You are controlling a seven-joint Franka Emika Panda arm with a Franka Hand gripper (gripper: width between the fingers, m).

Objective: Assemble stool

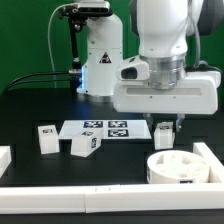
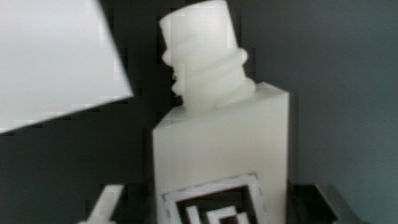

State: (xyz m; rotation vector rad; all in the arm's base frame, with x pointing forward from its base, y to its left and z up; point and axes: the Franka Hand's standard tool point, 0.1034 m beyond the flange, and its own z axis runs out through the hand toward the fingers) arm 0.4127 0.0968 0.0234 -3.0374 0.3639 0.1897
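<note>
Wrist view: the claw (image 2: 214,205) pinches a leg (image 2: 222,130) at its tagged end, with the threaded peg pointing away. In the exterior view that leg is beside the marker board (image 1: 105,129), behind the seat (image 1: 180,167). Two other legs (image 1: 46,138) (image 1: 84,144) lie on the bench (image 1: 120,160).

Robotics lab: Panda arm (image 1: 160,45), black table (image 1: 30,112), tag-covered marker board (image 1: 104,128).

The marker board (image 1: 100,128) is laid flat on the black table (image 1: 30,115), towards the middle. The table is bounded by white rails (image 1: 90,200) along the front and both sides. A green backdrop (image 1: 30,40) is seen behind, crossed by black cables (image 1: 45,75).
</note>
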